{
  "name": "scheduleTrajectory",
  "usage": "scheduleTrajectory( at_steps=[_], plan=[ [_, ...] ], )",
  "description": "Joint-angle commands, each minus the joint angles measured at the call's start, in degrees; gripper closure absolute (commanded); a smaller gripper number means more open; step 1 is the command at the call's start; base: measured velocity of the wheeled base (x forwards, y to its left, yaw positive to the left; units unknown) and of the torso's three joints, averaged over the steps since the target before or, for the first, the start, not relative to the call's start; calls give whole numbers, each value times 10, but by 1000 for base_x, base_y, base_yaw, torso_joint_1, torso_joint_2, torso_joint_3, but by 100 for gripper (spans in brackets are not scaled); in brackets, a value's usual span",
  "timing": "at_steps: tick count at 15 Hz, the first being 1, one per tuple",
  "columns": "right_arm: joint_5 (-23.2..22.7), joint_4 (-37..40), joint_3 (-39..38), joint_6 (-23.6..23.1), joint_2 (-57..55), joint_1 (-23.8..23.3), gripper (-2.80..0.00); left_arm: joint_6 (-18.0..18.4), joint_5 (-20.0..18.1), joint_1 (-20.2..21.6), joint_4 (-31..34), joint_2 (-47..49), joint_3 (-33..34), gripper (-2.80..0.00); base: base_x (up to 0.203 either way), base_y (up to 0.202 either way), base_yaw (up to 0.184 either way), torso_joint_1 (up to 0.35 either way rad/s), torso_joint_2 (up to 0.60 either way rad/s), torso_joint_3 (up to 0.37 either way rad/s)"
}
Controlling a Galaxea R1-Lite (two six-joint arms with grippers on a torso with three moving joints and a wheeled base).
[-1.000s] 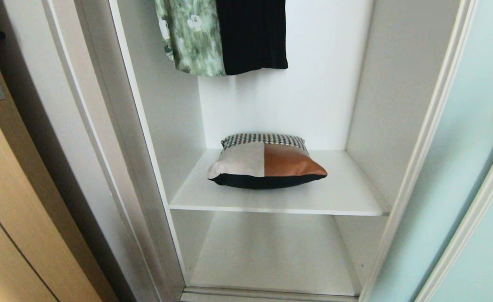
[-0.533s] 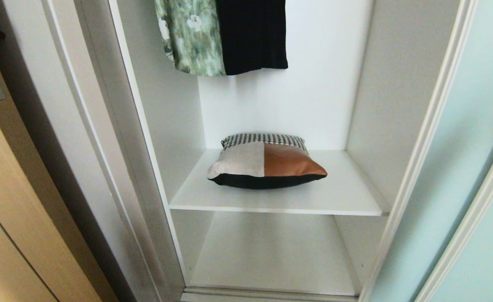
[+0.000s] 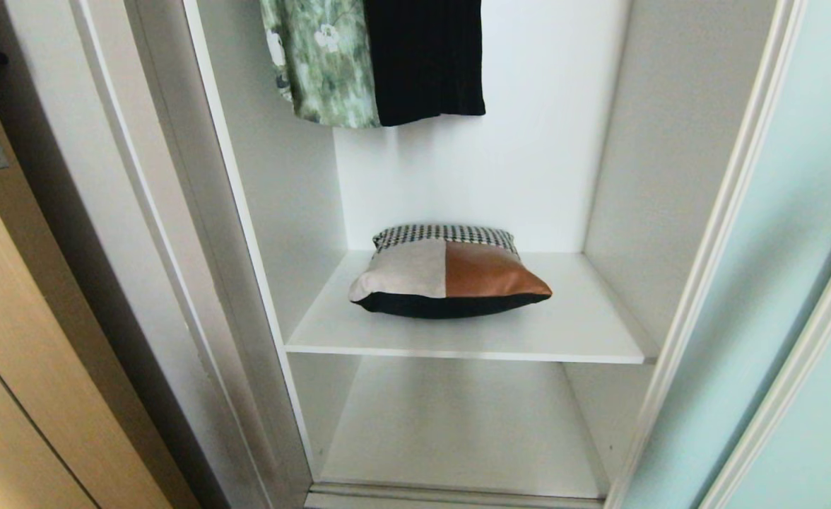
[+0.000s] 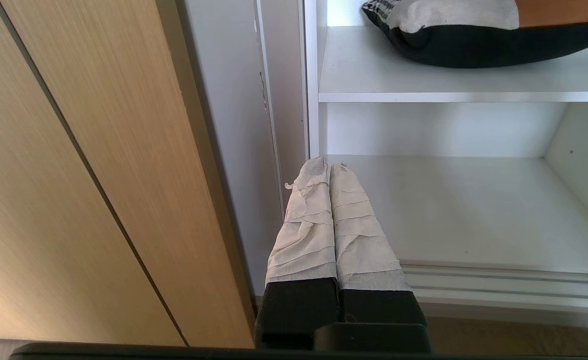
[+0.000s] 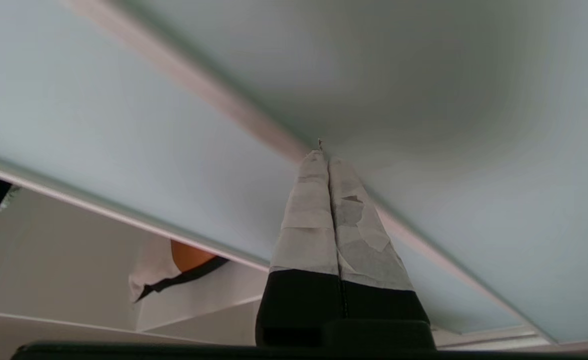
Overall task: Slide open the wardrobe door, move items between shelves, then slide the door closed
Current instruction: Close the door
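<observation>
The square patchwork cushion (image 3: 448, 274), with off-white, rust-orange and houndstooth panels over a black back, lies flat near the middle of the upper white shelf board (image 3: 585, 332) of the open wardrobe; the lower shelf (image 3: 458, 431) shows nothing on it. The frosted pale blue-green glass sliding door (image 3: 797, 233) stands pushed aside at three o'clock of the cushion in the head view. Neither arm shows there. The right gripper (image 5: 324, 157) has its tape-wrapped fingers pressed together, holding nothing, with the tips close against the door's glass by a silver frame strip, possibly touching; from it the cushion lies at about eight o'clock, well apart, past the door's edge. The left gripper (image 4: 330, 167) is likewise closed and empty, low by the wardrobe's left jamb, with the cushion at roughly one o'clock above it. Its line to the cushion looks unobstructed, whereas the right must first clear the door.
</observation>
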State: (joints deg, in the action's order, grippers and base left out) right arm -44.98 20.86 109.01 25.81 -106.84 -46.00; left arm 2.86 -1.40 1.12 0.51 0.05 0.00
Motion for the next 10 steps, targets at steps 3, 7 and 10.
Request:
scheduleTrajectory(
  at_steps=[3, 7, 10],
  plan=[
    [-2, -6, 9, 7, -24, 1, 0, 0, 0, 0, 0, 1, 1, 0, 0, 0, 0, 0, 0, 0],
    [22, -6, 9, 8, -29, 27, 0, 0, 0, 0, -1, 1, 1, 0, 0, 0, 0, 0, 0, 0],
    [24, -6, 11, 7, -29, 41, 0, 0, 0, 0, 0, 1, 1, 0, 0, 0, 0, 0, 0, 0]
  ],
)
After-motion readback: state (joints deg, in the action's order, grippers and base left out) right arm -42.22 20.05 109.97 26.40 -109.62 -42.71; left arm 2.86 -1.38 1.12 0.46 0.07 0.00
